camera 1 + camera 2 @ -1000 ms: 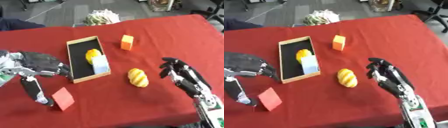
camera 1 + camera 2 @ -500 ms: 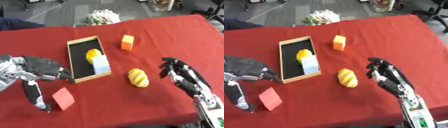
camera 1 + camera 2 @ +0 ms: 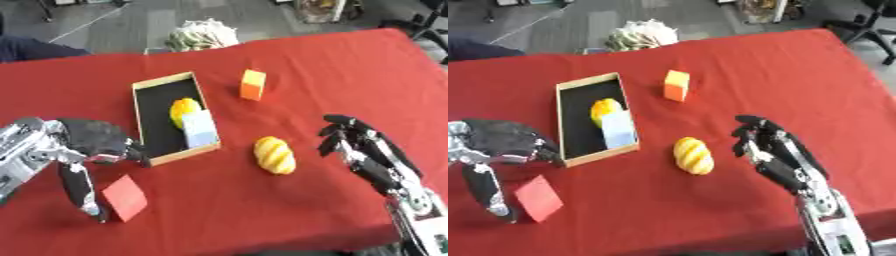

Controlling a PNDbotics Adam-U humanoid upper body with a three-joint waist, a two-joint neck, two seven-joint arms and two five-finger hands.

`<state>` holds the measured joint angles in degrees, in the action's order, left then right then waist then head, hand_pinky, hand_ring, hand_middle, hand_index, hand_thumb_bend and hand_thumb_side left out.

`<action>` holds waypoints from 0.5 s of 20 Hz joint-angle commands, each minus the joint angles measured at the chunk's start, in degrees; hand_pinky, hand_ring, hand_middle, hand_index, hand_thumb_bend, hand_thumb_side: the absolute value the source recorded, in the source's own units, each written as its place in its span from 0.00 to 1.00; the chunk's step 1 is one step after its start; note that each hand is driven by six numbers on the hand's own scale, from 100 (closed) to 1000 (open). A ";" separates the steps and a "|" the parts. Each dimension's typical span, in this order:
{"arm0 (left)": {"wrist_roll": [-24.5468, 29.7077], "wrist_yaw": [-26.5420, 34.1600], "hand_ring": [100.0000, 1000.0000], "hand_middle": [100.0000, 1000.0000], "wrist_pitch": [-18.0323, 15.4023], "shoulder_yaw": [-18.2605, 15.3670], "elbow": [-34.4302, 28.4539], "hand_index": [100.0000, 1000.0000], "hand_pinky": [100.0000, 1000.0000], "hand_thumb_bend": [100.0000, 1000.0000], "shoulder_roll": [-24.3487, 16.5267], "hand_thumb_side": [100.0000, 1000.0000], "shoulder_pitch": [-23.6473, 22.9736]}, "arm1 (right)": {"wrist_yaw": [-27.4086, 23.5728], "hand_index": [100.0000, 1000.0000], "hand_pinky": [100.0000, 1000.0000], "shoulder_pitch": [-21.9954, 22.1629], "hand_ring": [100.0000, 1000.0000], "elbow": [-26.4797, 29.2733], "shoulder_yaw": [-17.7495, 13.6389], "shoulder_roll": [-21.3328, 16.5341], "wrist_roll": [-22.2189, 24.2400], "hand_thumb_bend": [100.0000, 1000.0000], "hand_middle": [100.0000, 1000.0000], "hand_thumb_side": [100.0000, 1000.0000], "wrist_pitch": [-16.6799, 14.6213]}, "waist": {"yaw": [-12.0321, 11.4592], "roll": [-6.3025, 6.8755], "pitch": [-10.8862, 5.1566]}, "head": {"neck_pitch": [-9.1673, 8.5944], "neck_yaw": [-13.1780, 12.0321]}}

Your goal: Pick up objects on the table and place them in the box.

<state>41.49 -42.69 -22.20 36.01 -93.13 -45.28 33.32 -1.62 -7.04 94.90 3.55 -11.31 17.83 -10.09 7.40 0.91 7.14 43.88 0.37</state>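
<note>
I have brought my left robot hand point(image 3: 83, 145) down by the red cube point(image 3: 124, 198) on the red-clothed bench point(image 3: 350, 75), fingers half-curled, holding nothing. My right robot hand point(image 3: 367, 150) hangs open beside the yellow bread-shaped piece point(image 3: 274, 154). Beyond, the wooden box point(image 3: 149, 122) already holds two items; the orange block point(image 3: 252, 84) waits further off.

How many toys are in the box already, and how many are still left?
Two sit in the box: an orange piece and a pale blue block. The left robot hand reaches by the red block, not holding it. Bread, orange block and red block remain.

Black-fingered robot hand point(image 3: 367, 152) (silver joints) on each arm.
</note>
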 commanded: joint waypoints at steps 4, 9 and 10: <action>8.93 0.46 0.66 0.61 -10.45 -0.58 0.61 0.77 0.80 0.52 -0.26 0.32 0.85 | 0.28 0.82 0.49 -0.49 0.52 0.65 -0.27 -0.52 -0.10 0.00 0.58 0.34 -0.07 | 0.03 0.19 -1.35 | 0.23 0.26; 3.53 4.10 0.59 0.53 -5.66 -5.00 -2.00 0.70 0.77 0.38 -1.05 0.30 0.45 | 0.29 0.82 0.49 -0.37 0.51 0.64 -0.43 -0.46 -0.22 0.00 0.58 0.34 -0.06 | -0.17 0.15 -1.36 | 0.23 0.75; 2.45 4.73 0.59 0.53 -4.44 -6.21 -3.16 0.70 0.77 0.38 -1.37 0.30 0.82 | 0.28 0.82 0.49 -0.33 0.51 0.63 -0.45 -0.45 -0.25 0.00 0.58 0.35 -0.06 | -0.24 0.16 -1.38 | 0.23 0.78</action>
<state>40.62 -38.94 -23.07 31.93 -94.66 -44.92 33.19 -1.62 -7.01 94.89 3.51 -11.30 17.67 -10.08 7.21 0.91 7.14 43.89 0.92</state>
